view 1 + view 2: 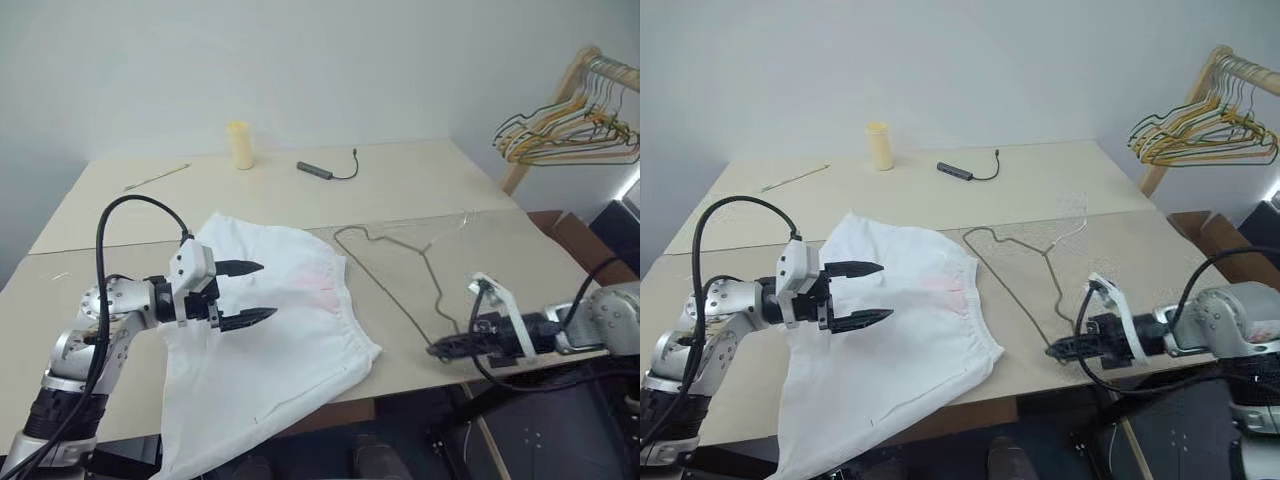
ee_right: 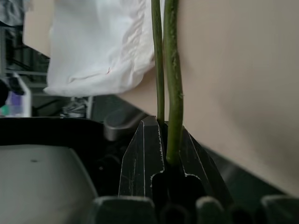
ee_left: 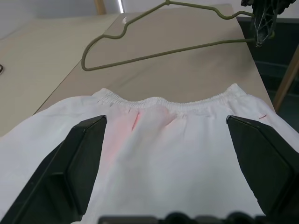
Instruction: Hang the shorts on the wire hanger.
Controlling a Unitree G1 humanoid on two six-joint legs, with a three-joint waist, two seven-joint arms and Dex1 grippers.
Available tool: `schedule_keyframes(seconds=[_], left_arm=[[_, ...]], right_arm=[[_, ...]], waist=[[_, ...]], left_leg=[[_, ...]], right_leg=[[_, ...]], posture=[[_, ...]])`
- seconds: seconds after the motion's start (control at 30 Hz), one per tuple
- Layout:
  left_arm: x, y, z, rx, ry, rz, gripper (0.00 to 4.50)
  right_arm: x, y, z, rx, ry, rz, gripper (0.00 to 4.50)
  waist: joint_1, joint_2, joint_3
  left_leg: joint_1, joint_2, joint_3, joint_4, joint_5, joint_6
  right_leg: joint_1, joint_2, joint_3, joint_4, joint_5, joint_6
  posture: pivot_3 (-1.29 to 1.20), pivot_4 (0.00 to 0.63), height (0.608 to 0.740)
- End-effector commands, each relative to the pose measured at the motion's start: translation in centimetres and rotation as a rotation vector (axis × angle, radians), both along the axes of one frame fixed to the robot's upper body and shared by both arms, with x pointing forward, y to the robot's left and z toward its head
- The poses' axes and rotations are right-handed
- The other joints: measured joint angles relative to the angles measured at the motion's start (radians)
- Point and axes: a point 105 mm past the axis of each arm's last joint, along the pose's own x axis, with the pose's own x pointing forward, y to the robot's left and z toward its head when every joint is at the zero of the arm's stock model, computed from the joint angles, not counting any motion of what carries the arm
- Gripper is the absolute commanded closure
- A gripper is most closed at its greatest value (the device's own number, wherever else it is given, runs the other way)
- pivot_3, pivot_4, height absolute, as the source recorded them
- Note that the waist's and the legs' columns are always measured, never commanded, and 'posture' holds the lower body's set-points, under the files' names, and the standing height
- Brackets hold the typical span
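You had the shorts (image 1: pixel 270 330) spread flat on the worktop (image 1: pixel 400 190), waistband toward 3 o'clock, the lower part hanging over the near edge. The wire hanger (image 1: pixel 400 265) lay just beside the waistband at 3 o'clock, hook end toward 1-2, not touching the fabric as far as I could tell.

L gripper (image 1: pixel 247 293) hovered over the middle of the shorts w/ both fingers spread wide, nothing between them. R gripper (image 1: pixel 450 348) sat at the near worktop edge, about 4 o'clock from the shorts, clamped tight on the hanger's near corner; the wrist view showed 2 strands of wire pinched between its fingers.

My read: you were at the set-up step, hanger secured, shorts not yet taken. Next move prob. called for the L gripper to come down and pinch the waistband, then for the R to lift the wire and feed it under or through the fabric.
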Motion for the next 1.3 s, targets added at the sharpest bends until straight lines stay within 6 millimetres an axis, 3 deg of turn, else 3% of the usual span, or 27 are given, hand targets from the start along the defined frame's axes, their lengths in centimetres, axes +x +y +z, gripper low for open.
schedule_keyframes(seconds=[0.03,0.2,0.5,0.93,1.3], left_arm=[[-0.1,-0.5,1.1,0.018,-0.05,-0.046,0.04],[-0.4,-0.9,1.2,0.019,-0.049,-0.072,0.04],[-0.6,-1.3,0.7,0.037,-0.043,-0.087,0.04],[-0.4,-2.0,0.6,0.038,-0.039,-0.096,0.04],[-0.4,-2.0,0.4,0.041,-0.042,-0.09,0.04]], right_arm=[[-0.7,-1.5,0.8,0.06,0.079,-0.028,4.5],[-1.2,-2.2,0.1,0.024,0.107,0.0,4.5],[0.1,-2.1,-2.2,-0.01,0.113,-0.017,4.5],[0.7,-0.2,-1.6,0.065,0.045,0.063,4.5],[1.6,-0.7,-2.8,0.017,0.05,0.023,4.5]], waist=[[-0.009,0.0,0.0],[-0.027,0.0,0.0],[-0.039,0.0,0.0],[-0.037,0.0,0.0],[-0.036,0.0,0.0]], left_leg=[[0.0,0.0,0.0,0.0,0.0,0.0],[0.0,0.001,0.0,0.0,0.0,0.0],[0.001,0.001,0.0,0.0,0.0,0.0],[0.0,0.0,-0.001,0.001,0.0,0.0],[0.0,0.0,-0.001,0.002,0.0,0.0]], right_leg=[[0.0,0.0,0.0,0.0,0.0,0.001],[0.0,0.0,0.0,0.0,-0.003,0.006],[0.0,0.001,0.001,0.001,-0.003,0.007],[0.0,0.0,0.001,0.002,-0.001,0.004],[0.0,0.0,0.001,0.002,0.0,0.002]], posture=[[-0.17,0.0,0.74],[-0.17,0.0,0.74],[-0.17,0.0,0.74],[-0.16,0.0,0.74],[-0.15,0.0,0.74]])
